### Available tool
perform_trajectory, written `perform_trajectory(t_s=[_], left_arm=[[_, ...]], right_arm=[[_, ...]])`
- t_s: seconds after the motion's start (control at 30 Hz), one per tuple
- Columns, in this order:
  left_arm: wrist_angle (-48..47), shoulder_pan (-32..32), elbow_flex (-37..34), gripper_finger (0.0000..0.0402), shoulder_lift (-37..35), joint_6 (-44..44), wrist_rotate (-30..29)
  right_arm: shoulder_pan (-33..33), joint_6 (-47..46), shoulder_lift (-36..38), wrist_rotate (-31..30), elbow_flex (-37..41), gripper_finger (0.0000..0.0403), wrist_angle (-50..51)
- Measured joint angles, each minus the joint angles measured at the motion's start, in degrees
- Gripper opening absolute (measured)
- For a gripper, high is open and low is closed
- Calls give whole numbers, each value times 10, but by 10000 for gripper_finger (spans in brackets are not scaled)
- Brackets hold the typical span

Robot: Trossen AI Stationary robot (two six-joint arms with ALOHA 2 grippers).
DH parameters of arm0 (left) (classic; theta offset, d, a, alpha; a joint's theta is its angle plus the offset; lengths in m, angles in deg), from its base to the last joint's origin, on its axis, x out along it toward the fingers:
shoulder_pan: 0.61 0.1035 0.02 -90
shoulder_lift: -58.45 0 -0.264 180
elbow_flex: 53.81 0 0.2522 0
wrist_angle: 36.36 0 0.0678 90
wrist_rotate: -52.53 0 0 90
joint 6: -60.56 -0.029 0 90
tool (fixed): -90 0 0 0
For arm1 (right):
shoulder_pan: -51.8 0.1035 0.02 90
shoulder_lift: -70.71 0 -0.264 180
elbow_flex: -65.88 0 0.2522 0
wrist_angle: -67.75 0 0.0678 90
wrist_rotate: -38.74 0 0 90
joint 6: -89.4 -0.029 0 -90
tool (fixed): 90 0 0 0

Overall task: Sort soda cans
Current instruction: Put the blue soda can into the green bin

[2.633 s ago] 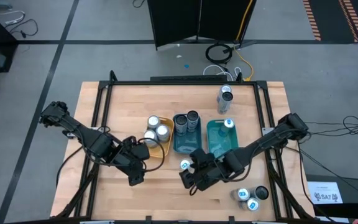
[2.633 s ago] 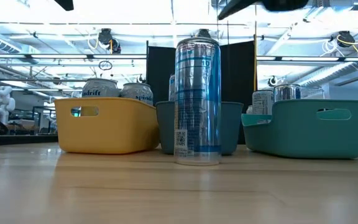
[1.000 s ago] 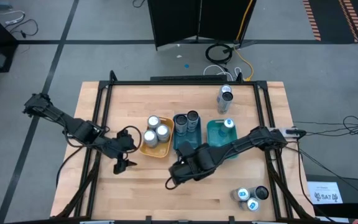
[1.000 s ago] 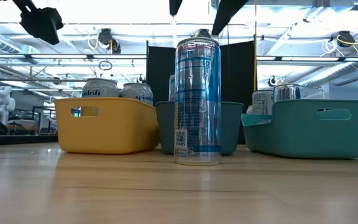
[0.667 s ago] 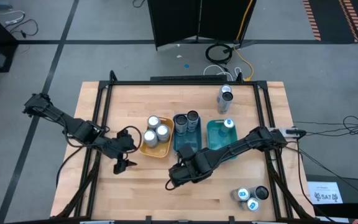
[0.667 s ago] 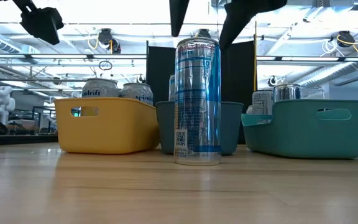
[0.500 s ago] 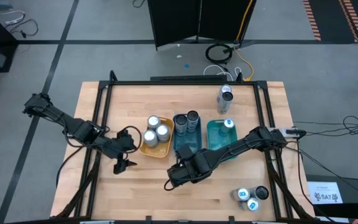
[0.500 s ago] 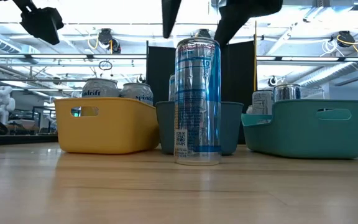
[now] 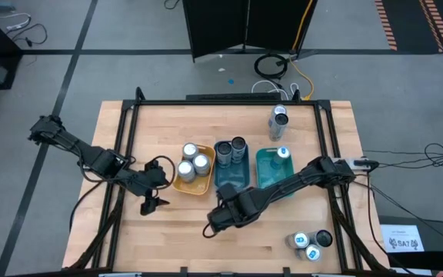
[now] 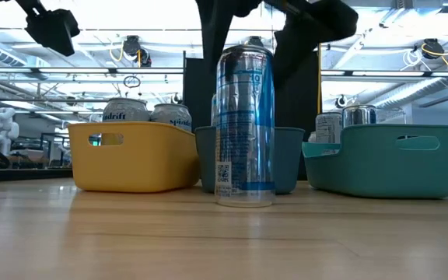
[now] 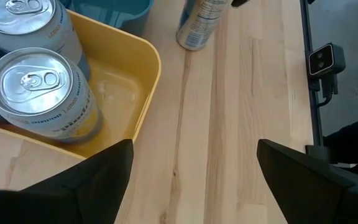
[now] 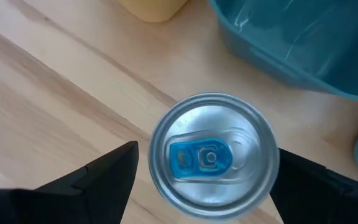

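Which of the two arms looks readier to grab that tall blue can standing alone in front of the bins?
The right: its open end effector hangs directly over the tall blue can, fingers either side. The left end effector waits off beside the yellow bin.

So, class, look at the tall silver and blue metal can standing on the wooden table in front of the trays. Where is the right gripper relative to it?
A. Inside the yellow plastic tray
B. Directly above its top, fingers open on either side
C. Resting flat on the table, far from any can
B: the right wrist view looks straight down on the tall silver and blue can's blue-tabbed top, with the right gripper's open fingers flanking it.
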Motion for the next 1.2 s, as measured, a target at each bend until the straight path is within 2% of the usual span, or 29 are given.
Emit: perform_trajectory(t_s=[0.13, 0.37, 0.6, 0.9, 1.03, 1.2], left_arm=[[0, 0, 0, 350, 0, -1, 0], [0, 0, 0, 350, 0, -1, 0], [0, 0, 0, 350, 0, -1, 0], [0, 0, 0, 350, 0, -1, -7], [1, 0, 0, 350, 0, 0, -32], [2, 0, 0, 350, 0, 0, -52]], right_arm=[[0, 2, 0, 5, 9, 300, -10], [0, 2, 0, -7, 9, 217, -8], [3, -6, 29, -12, -6, 216, 39], [35, -138, 117, -108, -16, 229, 198], [39, -136, 142, -122, 15, 228, 191], [38, -157, 194, -127, 103, 230, 191]])
